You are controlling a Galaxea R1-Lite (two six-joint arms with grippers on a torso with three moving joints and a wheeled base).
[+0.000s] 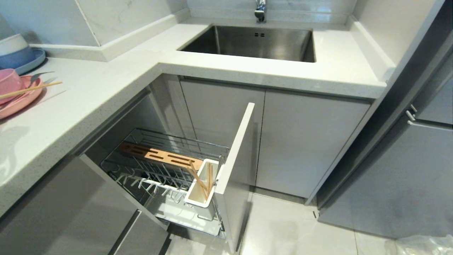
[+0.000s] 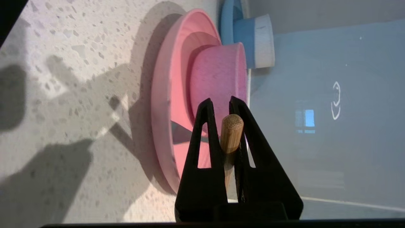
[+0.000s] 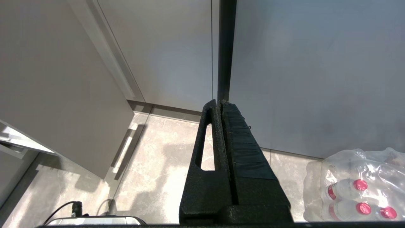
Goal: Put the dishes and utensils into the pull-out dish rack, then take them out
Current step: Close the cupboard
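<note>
The left end effector (image 2: pixel 225 109) grips one light-wood chopstick (image 2: pixel 231 133) end-on between its black fingers, so only the round butt shows in the left wrist view and its length is hidden behind the grip. In the head view that chopstick (image 1: pixel 30 89) reaches in from the frame's left edge over the pink plate, while the arm holding it stays out of frame. Nearest in the head view, the pull-out dish rack (image 1: pixel 166 170) stands drawn out below the counter (image 1: pixel 88 92), its grey door front (image 1: pixel 235 156) edge-on and its drip tray partly screened by wire. More chopsticks (image 1: pixel 203 180) lean in the white utensil holder (image 1: pixel 200 187) beside the slotted wooden bar (image 1: pixel 159 156). Farther along the counter, the pink bowl (image 2: pixel 218 79) sits on the pink plate (image 2: pixel 164 104), both cut off in the head view. A fork (image 1: pixel 39 75) lies just beyond, only its handle clear. Behind them a blue plate (image 1: pixel 33 62) carries a blue and white bowl (image 1: pixel 14 49). The sink (image 1: pixel 254 42) lies farthest. The right end effector (image 3: pixel 218 103) hangs closed and empty over the floor, near a bottle pack (image 3: pixel 357 186).
</note>
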